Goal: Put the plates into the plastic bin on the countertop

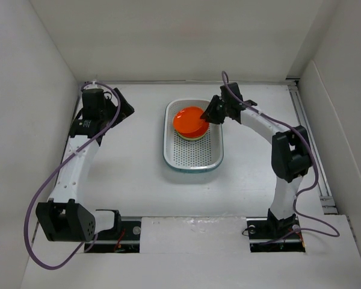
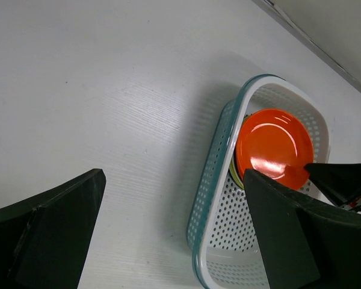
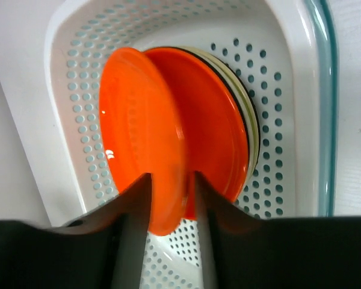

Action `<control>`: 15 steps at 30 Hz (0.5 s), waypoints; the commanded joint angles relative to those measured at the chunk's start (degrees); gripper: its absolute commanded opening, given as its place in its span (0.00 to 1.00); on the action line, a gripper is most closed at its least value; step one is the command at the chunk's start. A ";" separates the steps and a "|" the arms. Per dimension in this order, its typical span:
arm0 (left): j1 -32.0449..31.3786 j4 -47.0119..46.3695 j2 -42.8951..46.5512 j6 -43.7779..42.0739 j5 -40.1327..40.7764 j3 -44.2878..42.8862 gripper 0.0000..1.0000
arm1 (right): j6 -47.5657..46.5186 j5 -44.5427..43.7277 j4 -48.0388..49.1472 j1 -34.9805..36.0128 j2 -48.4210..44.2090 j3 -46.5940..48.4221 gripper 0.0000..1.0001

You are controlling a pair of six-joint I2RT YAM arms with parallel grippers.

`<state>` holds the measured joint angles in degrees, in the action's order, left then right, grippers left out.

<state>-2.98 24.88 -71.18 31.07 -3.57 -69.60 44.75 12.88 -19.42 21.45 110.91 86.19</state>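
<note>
The plastic bin sits flat on the white countertop, near its middle.

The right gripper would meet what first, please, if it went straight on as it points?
The right gripper is releasing an orange plate; straight on, likely the stacked orange plate in the plastic bin; depth unclear.

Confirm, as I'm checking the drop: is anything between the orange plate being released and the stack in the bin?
Nothing visible does. The right end effector is releasing the orange plate at its rim, tilted right above the plate stack inside the plastic bin.
</note>
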 commanded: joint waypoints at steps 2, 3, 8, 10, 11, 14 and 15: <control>0.00 -0.98 2.10 -1.36 0.15 0.43 1.00 | -1.60 -3.03 0.00 -0.18 -3.86 4.07 0.55; 0.00 -0.98 2.10 -1.36 0.15 0.43 1.00 | -1.60 -3.82 -1.05 -0.18 -4.47 3.29 0.58; 0.00 1.48 2.70 -1.89 2.77 -0.88 1.00 | -2.92 -9.54 -2.29 0.43 -13.78 -0.84 0.77; 0.00 3.14 3.32 -1.89 5.49 -2.55 1.00 | -3.61 -11.91 -3.07 0.43 -19.21 -3.04 1.00; 0.00 3.67 4.11 -1.89 6.46 -3.08 1.00 | -3.62 -12.87 -3.86 1.04 -21.07 -3.05 1.00; 0.00 5.78 5.87 -1.37 9.45 -4.92 1.00 | -5.72 -18.75 -9.13 2.97 -29.66 -4.62 1.00; 0.00 6.40 7.70 -0.67 11.12 -4.93 1.00 | -6.25 -21.56 -10.10 4.03 -32.14 -5.24 1.00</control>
<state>-2.98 29.34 -68.75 30.28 2.33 -70.76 41.21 -0.78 -25.61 22.72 86.74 81.84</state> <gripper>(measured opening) 0.993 0.998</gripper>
